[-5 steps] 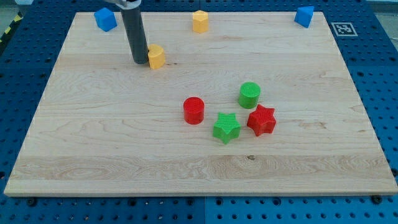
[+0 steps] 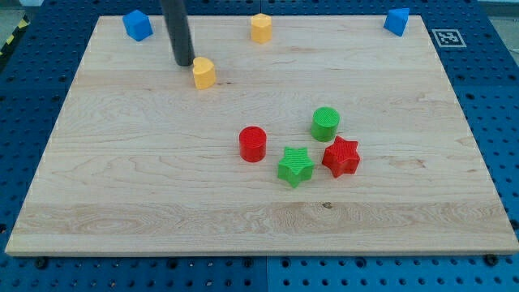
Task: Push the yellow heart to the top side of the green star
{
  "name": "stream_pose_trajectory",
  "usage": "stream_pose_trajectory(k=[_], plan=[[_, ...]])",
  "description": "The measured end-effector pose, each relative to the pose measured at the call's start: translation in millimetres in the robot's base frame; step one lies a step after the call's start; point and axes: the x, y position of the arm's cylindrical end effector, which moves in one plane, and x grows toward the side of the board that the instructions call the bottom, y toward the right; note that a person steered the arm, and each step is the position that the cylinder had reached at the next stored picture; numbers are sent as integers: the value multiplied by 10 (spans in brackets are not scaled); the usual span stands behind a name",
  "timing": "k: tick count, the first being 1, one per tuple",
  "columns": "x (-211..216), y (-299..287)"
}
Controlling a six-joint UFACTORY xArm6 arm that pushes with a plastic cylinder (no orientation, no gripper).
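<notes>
green star [image 2: 295, 166] lower centre of surface [image 2: 122, 186], between red cylinder [image 2: 253, 143] and red star [image 2: 340, 156] | yellow heart [image 2: 203, 72] upper left, well apart | my tip [image 2: 184, 62] just left of heart, gap visible | end effector: bare rod, grips nothing

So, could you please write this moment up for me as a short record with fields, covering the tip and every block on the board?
tip: my tip, just up-left of the yellow heart, a small gap between them
target: green star, lower centre
beside star: red cylinder to its left, red star to its right, green cylinder above right
top edge: blue cube left, yellow block centre, blue block right
surface: wooden board
</notes>
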Motion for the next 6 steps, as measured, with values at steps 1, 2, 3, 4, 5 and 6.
stream_pose_trajectory(k=[1, 2, 3, 4, 5, 6], plan=[[113, 107], [266, 107], [360, 106], [378, 102], [382, -76], [466, -246]])
